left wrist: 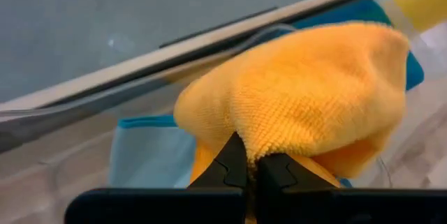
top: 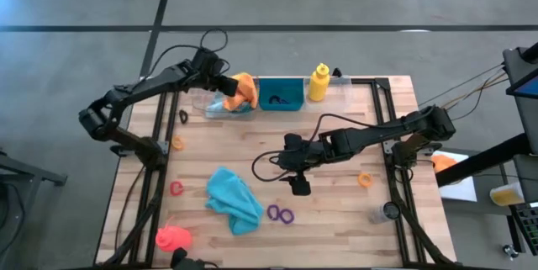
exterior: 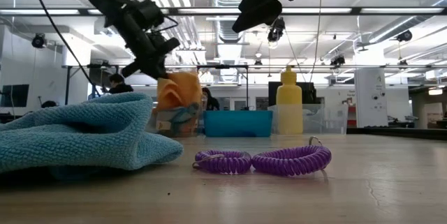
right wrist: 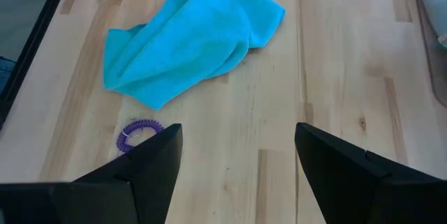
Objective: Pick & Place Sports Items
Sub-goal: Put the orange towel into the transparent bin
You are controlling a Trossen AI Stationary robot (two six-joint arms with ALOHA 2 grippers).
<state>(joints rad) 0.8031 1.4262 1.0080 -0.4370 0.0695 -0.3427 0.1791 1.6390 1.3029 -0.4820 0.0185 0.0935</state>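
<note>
Pale wood-plank table (top: 336,236) on a black frame, grey concrete floor (top: 353,1) around it; low view looks into a big open workshop w/ ceiling strip lights and a person (exterior: 115,83) far back.

Left gripper (left wrist: 246,160) at the table's far edge, jaws together, clamped on the orange cloth (top: 243,91), which hangs over a clear tray (top: 220,108) w/ a pale blue cloth (left wrist: 150,155) in it. Teal bin (top: 281,94) just beside the tray, yellow bottle (top: 319,83) next to the bin.

Right gripper (right wrist: 237,158) mid-table, above the wood, jaws apart, holding nothing. Teal cloth (top: 234,199) lies crumpled near it, purple rings (top: 282,214) just beside the cloth. Orange ring (top: 365,179) near the right edge, another orange ring (top: 177,144) and a red ring (top: 176,188) near the left edge, pink-red bottle (top: 173,238) at the near left corner.
</note>
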